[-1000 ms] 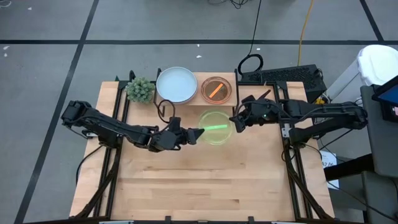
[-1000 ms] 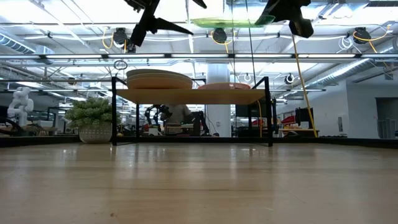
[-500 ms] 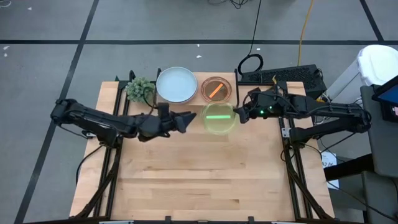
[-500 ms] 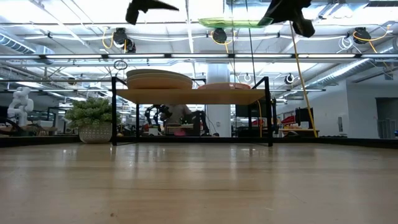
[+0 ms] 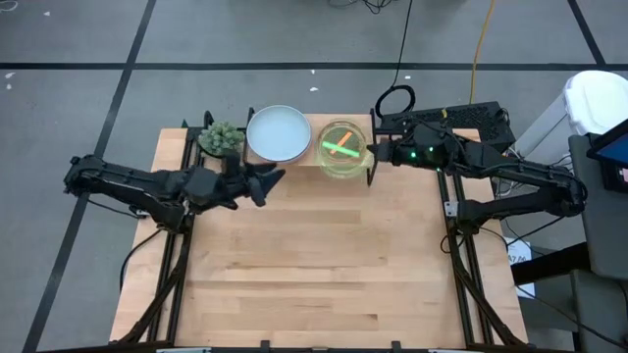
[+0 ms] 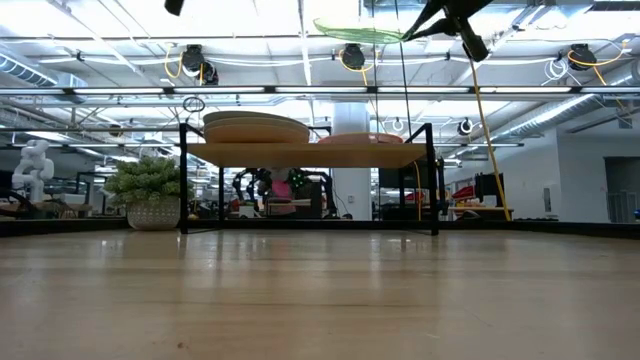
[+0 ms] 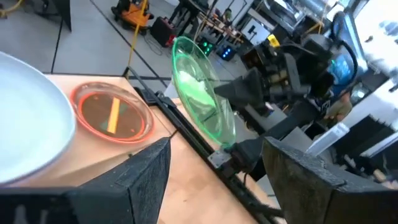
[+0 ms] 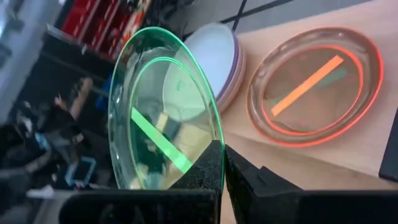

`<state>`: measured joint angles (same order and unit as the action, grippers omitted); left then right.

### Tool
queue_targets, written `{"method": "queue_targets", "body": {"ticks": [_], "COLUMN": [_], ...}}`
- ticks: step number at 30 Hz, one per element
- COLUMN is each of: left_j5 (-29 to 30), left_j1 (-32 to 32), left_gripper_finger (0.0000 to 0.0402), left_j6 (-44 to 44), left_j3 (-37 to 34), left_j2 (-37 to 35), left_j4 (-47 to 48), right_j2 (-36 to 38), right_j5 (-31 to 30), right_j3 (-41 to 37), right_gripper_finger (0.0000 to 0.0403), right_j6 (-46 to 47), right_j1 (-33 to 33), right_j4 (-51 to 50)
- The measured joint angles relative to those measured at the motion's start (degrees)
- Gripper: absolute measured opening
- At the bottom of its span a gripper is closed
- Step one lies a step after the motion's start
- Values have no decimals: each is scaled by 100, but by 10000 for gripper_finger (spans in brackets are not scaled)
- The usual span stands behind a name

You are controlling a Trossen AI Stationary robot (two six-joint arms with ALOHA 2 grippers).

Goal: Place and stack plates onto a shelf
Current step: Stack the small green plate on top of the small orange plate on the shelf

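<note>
My right gripper is shut on the translucent green plate, high above the shelf and over the orange plate that lies on the shelf's right half. A stack of larger plates, white on top, rests on the shelf's left half. My left gripper is open and empty. It hovers in front of that stack, left of the green plate. My right gripper pinches the green plate's rim between its two fingers, on the side toward the table's right. The fingers come roughly level from the right. The plate is lifted clear and slightly tilted in the low view.
A potted plant stands at the shelf's left end. A keyboard and a cable loop lie past the table's far right corner. Bare tabletop stretches from the shelf to the near edge.
My right gripper has carried the green plate from in front of the shelf toward the far edge, until it hangs over the orange plate. My left gripper, which stood at the plate's left rim, has drawn back toward the table's left and far side.
</note>
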<state>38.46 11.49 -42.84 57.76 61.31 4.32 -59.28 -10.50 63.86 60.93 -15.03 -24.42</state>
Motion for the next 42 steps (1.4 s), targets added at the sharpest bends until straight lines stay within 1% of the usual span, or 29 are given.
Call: {"method": "queue_targets", "body": {"ticks": [5,11,19,24,27,30,36,42], "left_j5": [-135,-254,-273,-395,-407,-412,-412,-413], "left_j1": [0,0,94,142,146,144,146,146], "left_gripper_finger": [257,257,257,257,257,257,257,257], "left_j6": [377,537,1079,1404,1535,1450,1415,1382], "left_j3": [0,0,0,0,0,0,0,0], "left_j2": [-405,-757,-855,-836,-835,-834,-834,-834], "left_j4": [542,1172,1703,1820,1883,1877,1874,1868], "right_j2": [-106,-292,-382,-480,-594,-720,-956,-1260], "right_j5": [-5,20,92,439,506,629,659,915], "right_j3": [-2,2,1,0,-2,-2,-2,-2], "right_gripper_finger": [0,0,0,0,0,0,0,0], "right_j6": [135,238,419,436,413,384,231,15], "right_j1": [-334,-685,-1148,-1444,-1548,-1644,-1754,-1805], "right_j4": [212,491,472,487,484,491,480,484]}}
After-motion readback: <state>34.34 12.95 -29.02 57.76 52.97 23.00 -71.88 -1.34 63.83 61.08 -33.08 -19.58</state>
